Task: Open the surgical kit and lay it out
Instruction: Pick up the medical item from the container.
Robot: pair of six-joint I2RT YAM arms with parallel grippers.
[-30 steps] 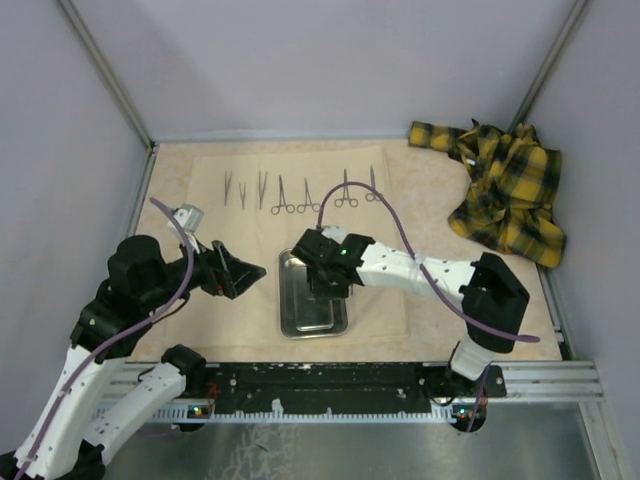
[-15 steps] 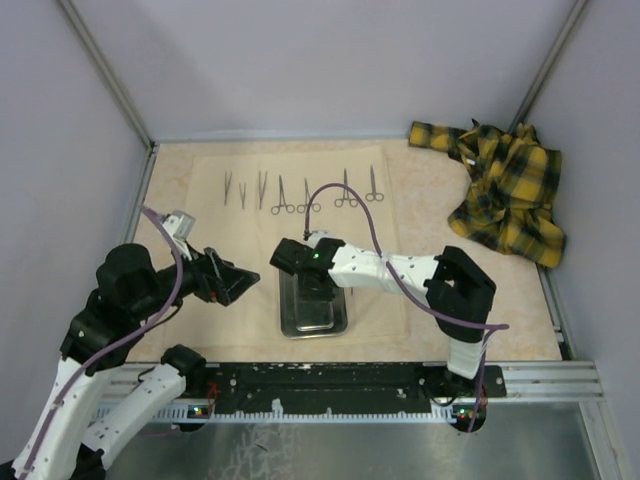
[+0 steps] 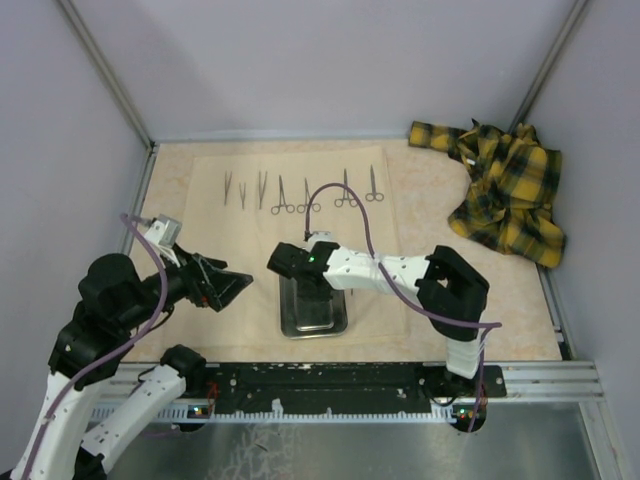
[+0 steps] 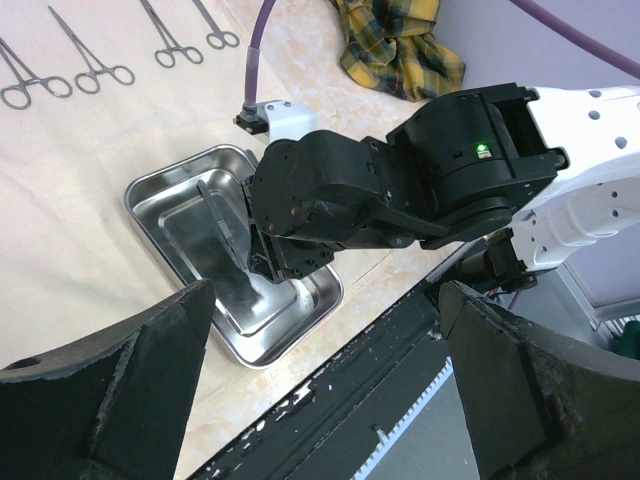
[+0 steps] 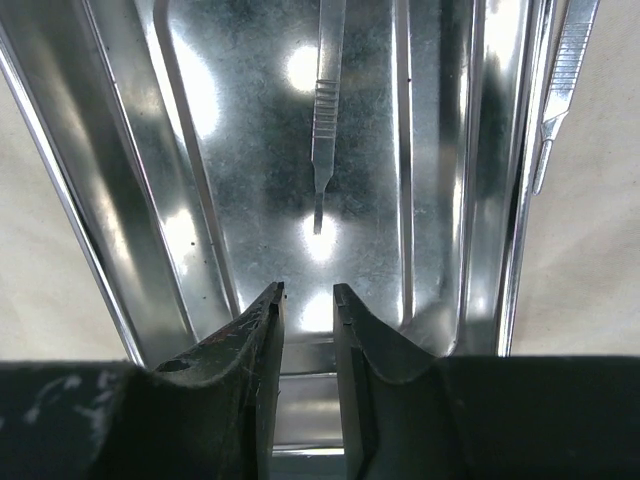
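Note:
The pale cloth wrap lies spread flat, with several forceps, clamps and tweezers in a row along its far part. The steel tray sits at the cloth's near middle. A thin steel instrument lies inside the tray. My right gripper hangs low over the tray. Its fingers stand a narrow gap apart with nothing between them, just short of the instrument's tip. My left gripper hovers wide open and empty left of the tray.
A yellow-and-black plaid cloth is bunched at the far right corner. Grey walls close in the table on three sides. The black base rail runs along the near edge. A second thin handle shows by the tray's right rim.
The right gripper has shifted lower over the tray, and its jaws have narrowed. The left arm has drawn back to the left.

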